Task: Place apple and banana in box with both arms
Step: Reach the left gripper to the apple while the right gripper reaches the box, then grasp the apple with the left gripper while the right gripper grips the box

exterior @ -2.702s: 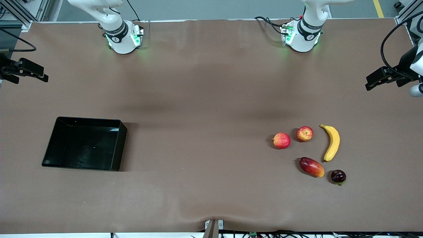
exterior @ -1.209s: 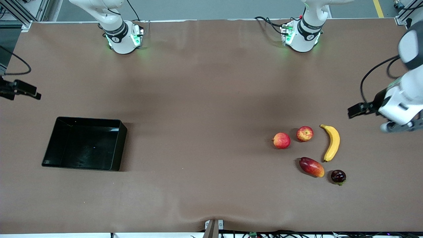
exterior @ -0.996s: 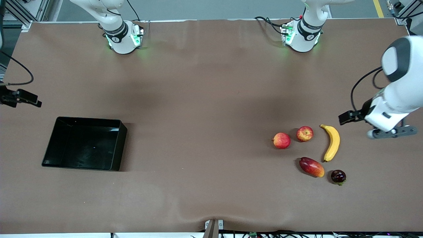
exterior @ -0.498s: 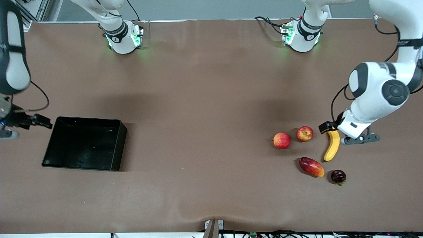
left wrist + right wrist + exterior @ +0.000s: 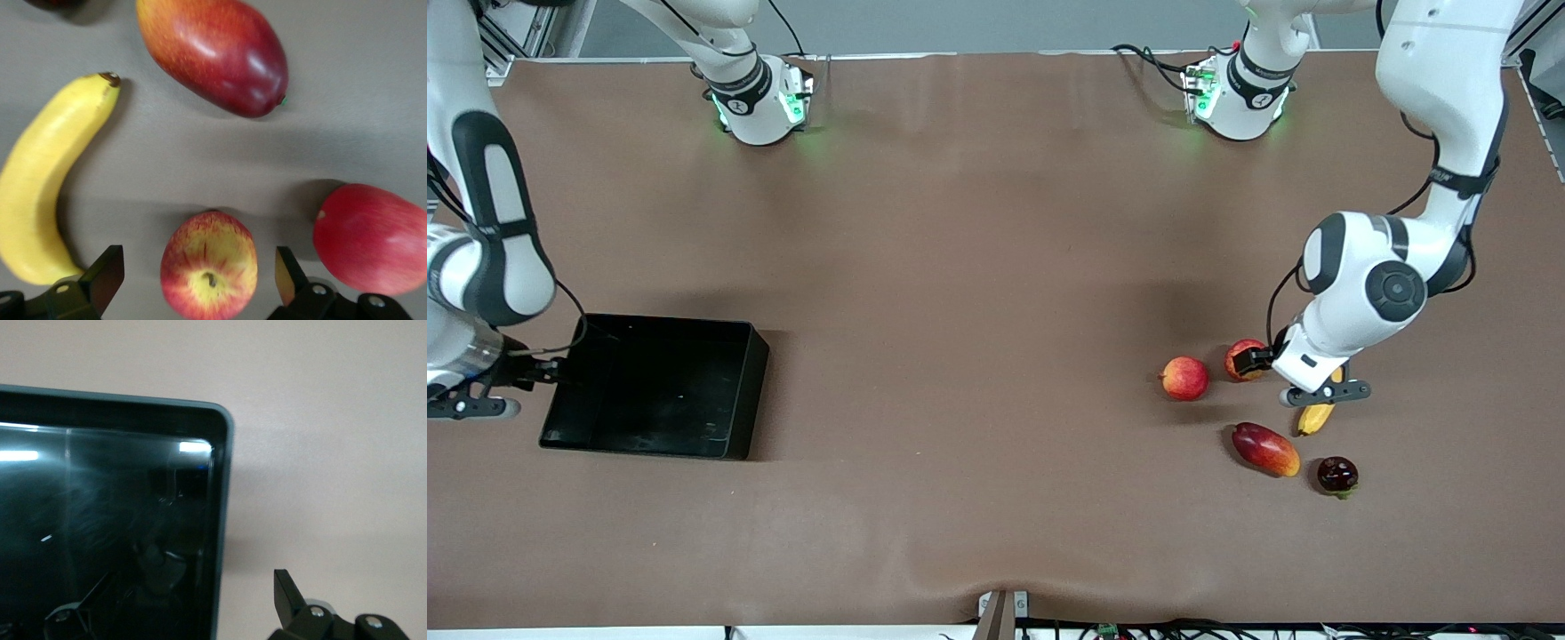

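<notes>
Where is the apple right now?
The apple sits on the table toward the left arm's end, between the banana and pink-red fruit, under the open left gripper.

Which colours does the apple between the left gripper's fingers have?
The apple is red with yellow streaks and patches around its stem dimple; the left wrist view shows it best.

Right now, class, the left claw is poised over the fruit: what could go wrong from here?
The open left claw straddles the apple, with the banana and a pink-red fruit close on either side; as it descends, a finger may nudge one of them. The right claw sits at the box's wall; one finger may strike the rim and shift it.
</notes>
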### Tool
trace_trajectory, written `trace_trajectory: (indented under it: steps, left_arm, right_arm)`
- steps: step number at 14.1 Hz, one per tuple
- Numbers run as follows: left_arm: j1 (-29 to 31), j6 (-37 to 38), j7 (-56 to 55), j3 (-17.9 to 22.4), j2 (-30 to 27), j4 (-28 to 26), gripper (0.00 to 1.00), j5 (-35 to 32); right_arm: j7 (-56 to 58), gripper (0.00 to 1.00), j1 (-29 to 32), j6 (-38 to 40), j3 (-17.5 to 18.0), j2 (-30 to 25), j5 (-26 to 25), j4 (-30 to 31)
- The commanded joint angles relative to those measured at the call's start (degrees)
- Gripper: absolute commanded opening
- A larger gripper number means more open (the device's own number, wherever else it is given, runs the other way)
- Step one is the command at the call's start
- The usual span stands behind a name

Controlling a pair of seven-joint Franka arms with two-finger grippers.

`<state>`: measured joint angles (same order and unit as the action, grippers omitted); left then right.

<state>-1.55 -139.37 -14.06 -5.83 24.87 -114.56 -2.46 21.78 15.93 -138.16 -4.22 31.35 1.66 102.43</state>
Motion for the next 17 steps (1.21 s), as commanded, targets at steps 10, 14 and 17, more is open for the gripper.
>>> trace_trajectory:
  steps: [10, 14, 17]
  left_arm:
    - [-0.21, -1.78, 0.79, -0.15, 3.08, -1.37, 0.12, 1.05]
    - [0.06, 0.58, 0.88, -1.29, -0.43, -1.28, 0.0, 1.06]
    - [0.06, 5.14, -0.26, -3.57, -4.12, -0.67, 0.0, 1.14]
  right_arm:
    - [-0.43, 0.0, 1.56, -0.18, 1.32, 4.24, 2.03, -2.15]
    - [-0.43, 0.0, 0.33, 8.93, 1.58, 3.19, 2.03, -6.6]
    - [-3.32, 0.0, -3.17, 14.49, 1.58, 2.84, 2.03, -10.93]
